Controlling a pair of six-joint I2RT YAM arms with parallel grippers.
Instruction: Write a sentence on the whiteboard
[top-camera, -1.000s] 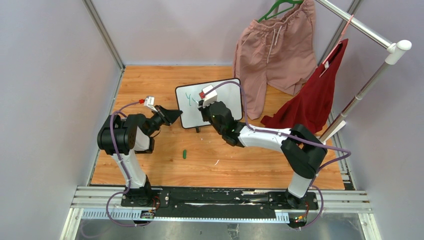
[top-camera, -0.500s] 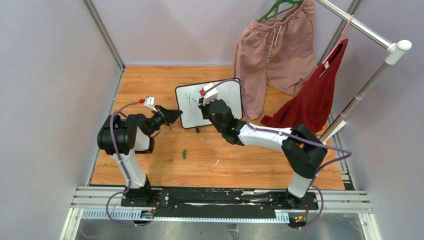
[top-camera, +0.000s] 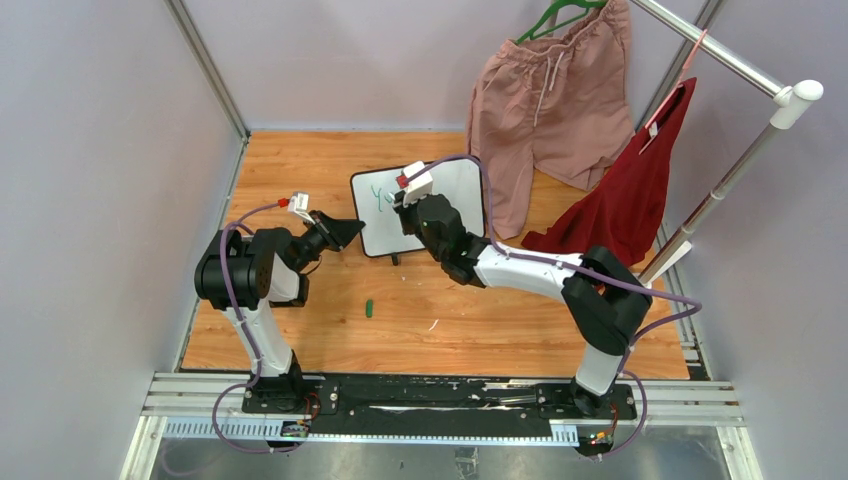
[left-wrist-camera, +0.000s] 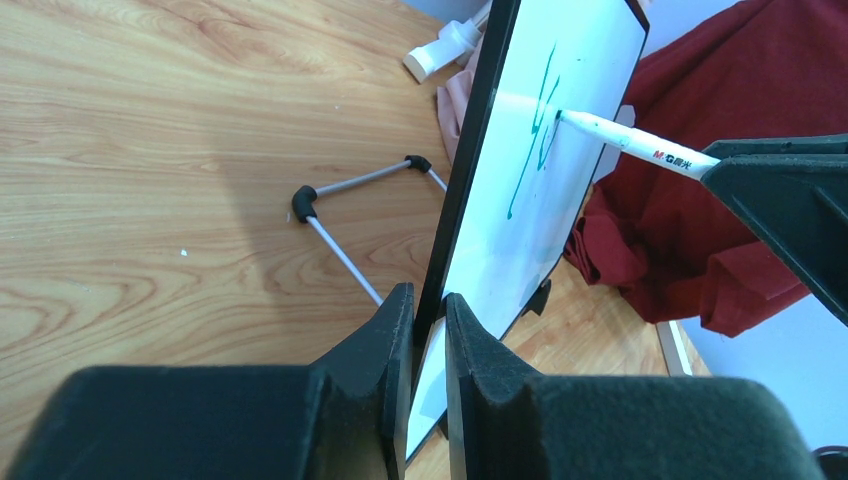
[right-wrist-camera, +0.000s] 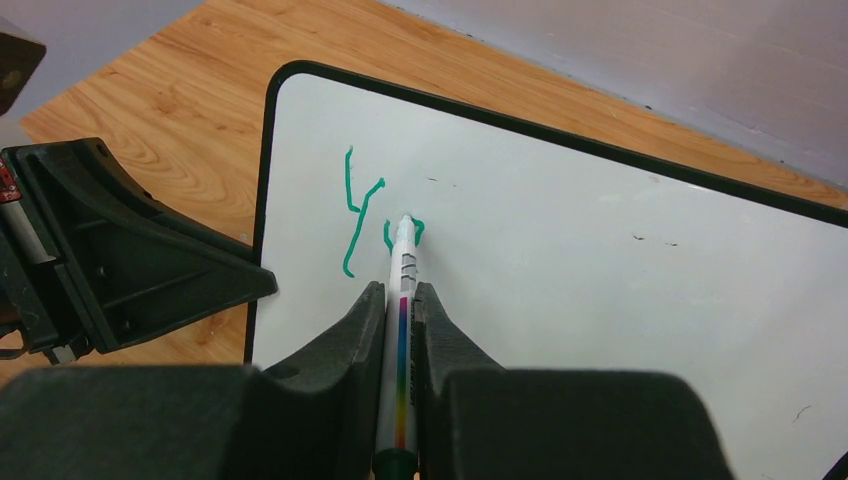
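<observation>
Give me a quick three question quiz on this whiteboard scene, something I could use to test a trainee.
1. True or false: the left pincer is clamped on the edge of the whiteboard.
2. What colour is the writing on the board? A red, B green, C black.
3. What is the right pincer holding?

Key: 1 true. 2 B. 3 the marker, its tip against the board.
</observation>
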